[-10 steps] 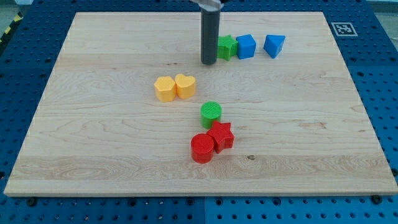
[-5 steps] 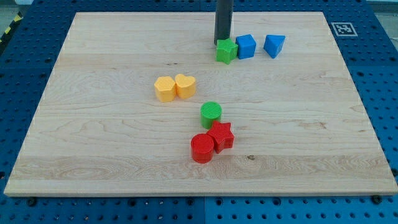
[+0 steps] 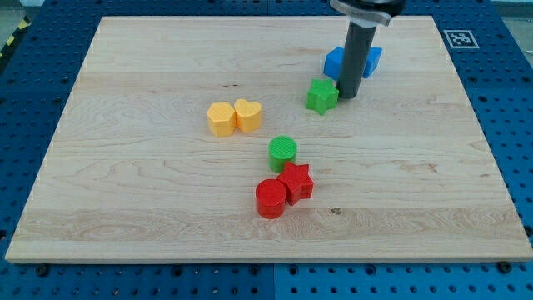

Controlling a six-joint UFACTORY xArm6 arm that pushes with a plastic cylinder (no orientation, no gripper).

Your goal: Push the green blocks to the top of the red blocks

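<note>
A green star block lies right of the board's middle, toward the view's top. My tip stands just to its right, touching or almost touching it. A green cylinder sits lower, directly above and against a red star. A red cylinder lies against the red star's lower left. The rod hides part of the blue blocks behind it.
A blue cube and another blue block sit behind the rod near the view's top. A yellow hexagon block and a yellow heart lie together left of centre. The wooden board rests on a blue pegboard table.
The green star has slid down and to the right, away from the blue cube. My tip went from left of it, over its top side, to its right side.
</note>
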